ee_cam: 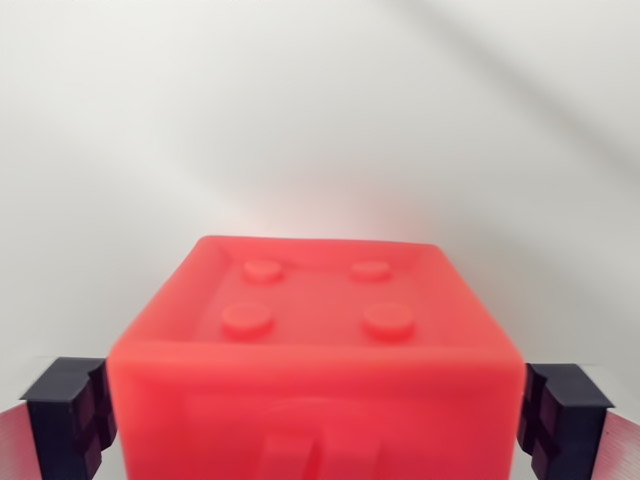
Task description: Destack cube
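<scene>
A red cube [315,330] with four round studs in its recessed top fills the lower middle of the wrist view. My gripper [315,420] straddles it. The dark left fingertip [70,415] is beside the cube's left side and the right fingertip [562,415] beside its right side, with neither one pressing on it. The cube hides whatever is beneath it, so no second cube is visible.
A plain white surface [320,120] lies behind and around the cube, blurred and with soft shadows. No other object shows.
</scene>
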Controlling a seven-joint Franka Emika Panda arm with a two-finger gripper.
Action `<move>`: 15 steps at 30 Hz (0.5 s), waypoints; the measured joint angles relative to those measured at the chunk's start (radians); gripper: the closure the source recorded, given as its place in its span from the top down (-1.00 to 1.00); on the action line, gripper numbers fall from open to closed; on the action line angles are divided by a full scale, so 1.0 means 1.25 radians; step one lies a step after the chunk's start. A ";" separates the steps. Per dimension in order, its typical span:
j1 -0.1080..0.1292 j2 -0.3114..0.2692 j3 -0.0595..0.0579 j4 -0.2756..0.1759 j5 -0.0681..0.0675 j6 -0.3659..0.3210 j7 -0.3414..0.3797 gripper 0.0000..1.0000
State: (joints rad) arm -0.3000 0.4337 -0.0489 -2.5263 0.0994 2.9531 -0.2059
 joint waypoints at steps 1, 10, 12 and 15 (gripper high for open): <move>0.000 -0.001 0.000 0.000 0.000 -0.001 0.000 1.00; 0.007 -0.036 -0.007 -0.010 -0.001 -0.023 0.001 1.00; 0.010 -0.047 -0.010 -0.013 -0.002 -0.032 0.002 1.00; 0.014 -0.066 -0.015 -0.016 -0.004 -0.047 0.004 1.00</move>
State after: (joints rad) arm -0.2826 0.3512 -0.0680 -2.5467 0.0944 2.8947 -0.2012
